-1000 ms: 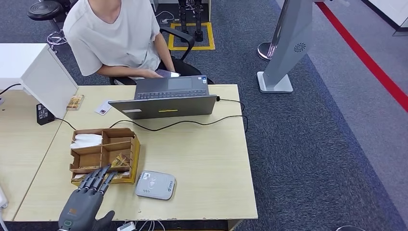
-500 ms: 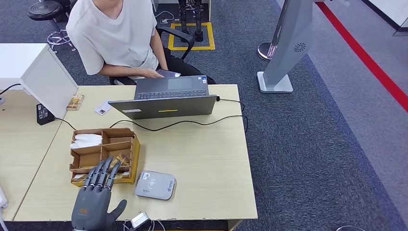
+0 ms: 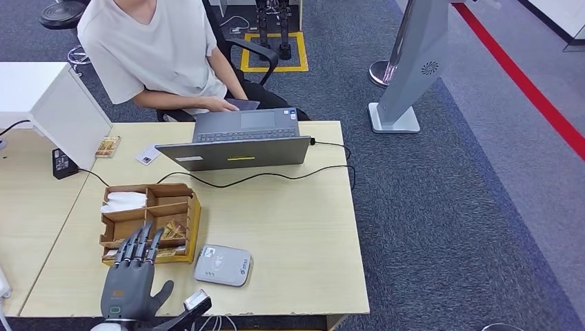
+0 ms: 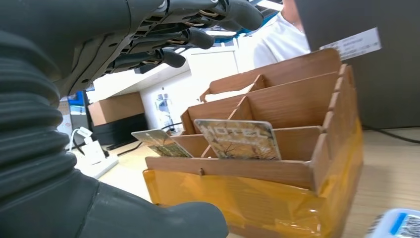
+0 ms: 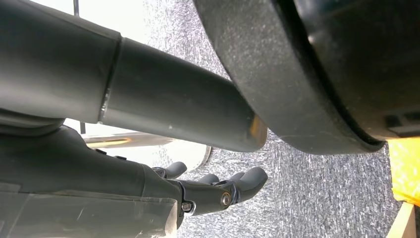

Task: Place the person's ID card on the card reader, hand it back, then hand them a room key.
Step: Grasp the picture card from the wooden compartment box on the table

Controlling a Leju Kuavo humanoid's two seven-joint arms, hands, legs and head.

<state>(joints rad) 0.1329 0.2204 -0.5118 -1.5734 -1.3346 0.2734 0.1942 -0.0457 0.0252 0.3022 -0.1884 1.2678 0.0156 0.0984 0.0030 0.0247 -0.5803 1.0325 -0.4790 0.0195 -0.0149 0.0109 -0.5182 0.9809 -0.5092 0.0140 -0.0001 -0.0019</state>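
My left hand hovers at the table's front edge with its fingers straight and apart, holding nothing. Its fingertips reach over the front of the wooden card box. Hotel key cards stand upright in the box's front compartments, just beyond my fingers. The grey card reader lies right of the box with nothing on it. A small white card lies near the laptop's left corner. My right hand hangs empty beside my body over the carpet, fingers loosely extended.
A person in a light shirt sits behind the open laptop, whose black cable crosses the table. A white cabinet stands at the back left, with another patterned card beside it. A kiosk stand is on the carpet.
My left hand has barely moved, and its fingertips still reach over the box's front. The person has leaned to the left of the picture.
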